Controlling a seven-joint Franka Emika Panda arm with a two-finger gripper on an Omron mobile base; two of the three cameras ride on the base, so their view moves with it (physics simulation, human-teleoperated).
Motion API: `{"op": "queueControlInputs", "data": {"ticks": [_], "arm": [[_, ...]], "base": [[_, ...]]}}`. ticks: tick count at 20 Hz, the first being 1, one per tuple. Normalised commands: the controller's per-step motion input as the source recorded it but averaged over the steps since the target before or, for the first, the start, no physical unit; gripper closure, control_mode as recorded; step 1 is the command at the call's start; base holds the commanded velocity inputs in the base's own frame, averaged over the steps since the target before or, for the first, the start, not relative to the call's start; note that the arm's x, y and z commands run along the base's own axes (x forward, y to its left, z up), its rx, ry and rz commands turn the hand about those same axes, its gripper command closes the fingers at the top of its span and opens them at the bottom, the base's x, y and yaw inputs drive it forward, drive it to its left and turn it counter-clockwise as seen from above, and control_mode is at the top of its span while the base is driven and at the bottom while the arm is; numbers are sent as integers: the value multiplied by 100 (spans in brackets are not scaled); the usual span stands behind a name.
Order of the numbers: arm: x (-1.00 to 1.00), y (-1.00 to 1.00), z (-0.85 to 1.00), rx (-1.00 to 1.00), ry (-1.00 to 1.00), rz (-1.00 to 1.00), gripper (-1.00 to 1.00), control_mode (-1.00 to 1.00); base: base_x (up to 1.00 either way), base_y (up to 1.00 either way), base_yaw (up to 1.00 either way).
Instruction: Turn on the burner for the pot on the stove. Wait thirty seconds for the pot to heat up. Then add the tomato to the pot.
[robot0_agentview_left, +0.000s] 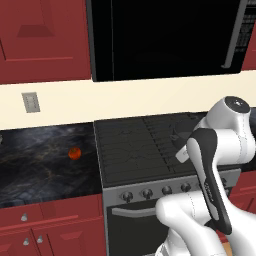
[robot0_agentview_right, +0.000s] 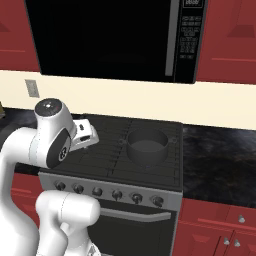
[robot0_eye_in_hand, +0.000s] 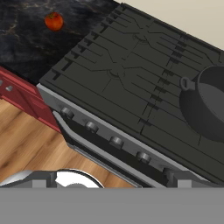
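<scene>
Knobs in a row along the grey steel front, nearest to the hand cam, right below the gripper's line of sight. Gripper hangs in front of the stove, short of its front edge; can't tell if the fingers are apart or together, tips too hidden at the bottom edge of the hand view. Oven handle runs under the knob row. Past the knobs, dark ribbed grates, w/ the pot on a right-side burner, off to the gripper's right and a bit further back; dark grey, looks empty, small side handle facing the hand. Tomato sits on the black marbled counter left of the stove, well apart from the gripper, on the opposite side from the pot. Further back, cream wall w/ a wall outlet. Above, black microwave between red cabinets.
</scene>
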Motion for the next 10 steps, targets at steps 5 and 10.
{"op": "queueControlInputs", "data": {"ticks": [5, 10], "arm": [[0, 0, 0, 0, 0, 0, -100, -100], [0, 0, 0, 0, 0, 0, -100, -100]], "base": [[0, 0, 0], [0, 0, 0]]}}
